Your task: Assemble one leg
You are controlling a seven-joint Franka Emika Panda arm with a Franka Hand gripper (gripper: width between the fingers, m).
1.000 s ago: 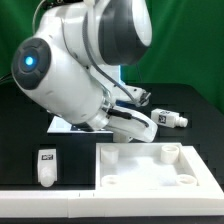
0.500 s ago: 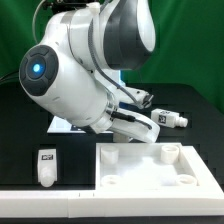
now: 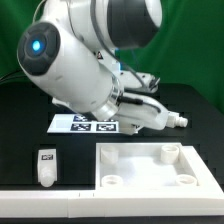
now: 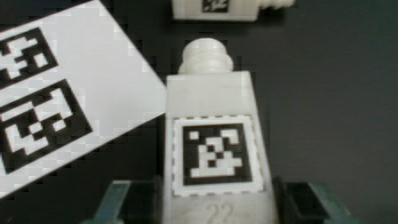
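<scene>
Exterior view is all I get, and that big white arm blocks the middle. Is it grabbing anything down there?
Observer: The wrist view shows a stubby white leg lying between the jaws, one on each side. They squeeze it.
Operator: Is anything printed on it?
Observer: A black-and-white square tag on it faces the wrist camera.
Operator: Is it alone there?
Observer: No, a second leg lies just beyond its rounded tip, not touching it.
</scene>
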